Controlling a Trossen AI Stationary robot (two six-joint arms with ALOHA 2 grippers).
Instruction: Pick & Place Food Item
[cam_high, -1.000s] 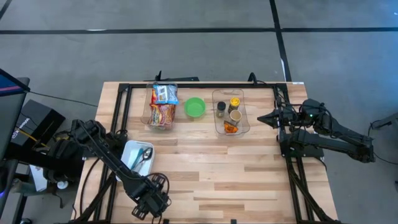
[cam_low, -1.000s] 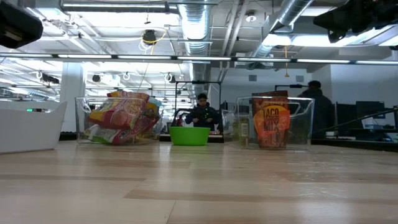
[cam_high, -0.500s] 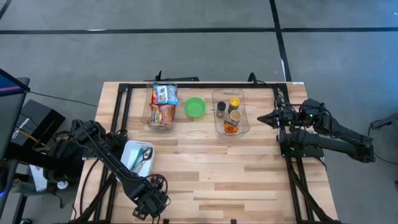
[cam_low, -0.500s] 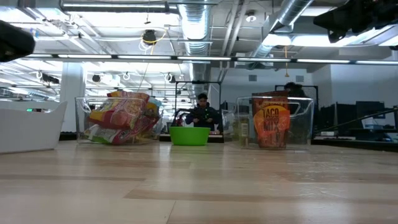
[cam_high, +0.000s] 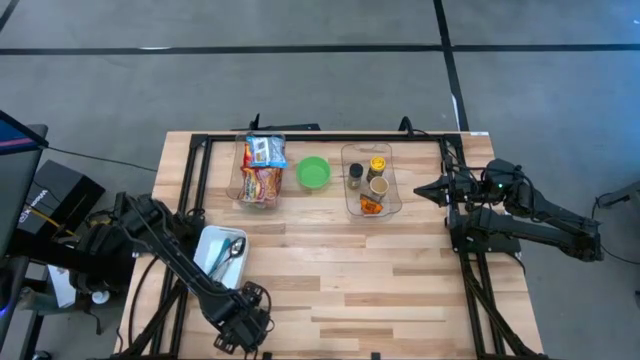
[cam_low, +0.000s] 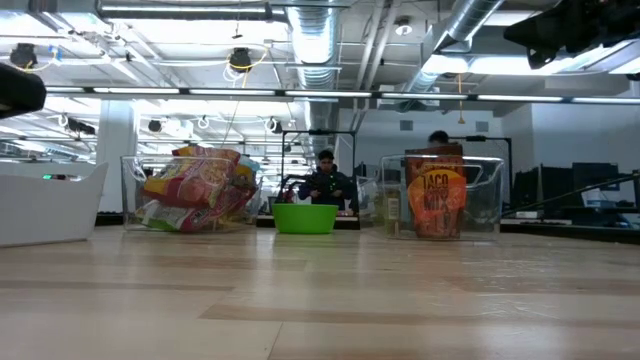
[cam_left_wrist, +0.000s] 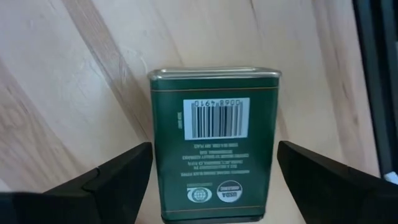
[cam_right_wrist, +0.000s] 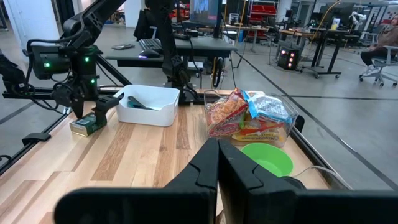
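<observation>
The left gripper (cam_left_wrist: 208, 180) hangs over a green tin (cam_left_wrist: 214, 143) lying flat on the table (cam_high: 400, 270), jaws spread wide with the tin centred between them, a gap on each side; to grip well, I would lower until the fingers flank the tin's long sides, then close squarely. Its upturned face shows a barcode and a USDA Organic seal; finer print is unreadable. The right gripper (cam_right_wrist: 217, 165) waits with jaws closed; across the table a packet reads "TACO MIX" (cam_low: 437, 200)

Bright, even light from ceiling strip lamps (cam_low: 190, 12) leaves only faint shadows on the wooden table (cam_high: 400, 270), while the green tin (cam_left_wrist: 212, 143) looks softly blurred.
</observation>
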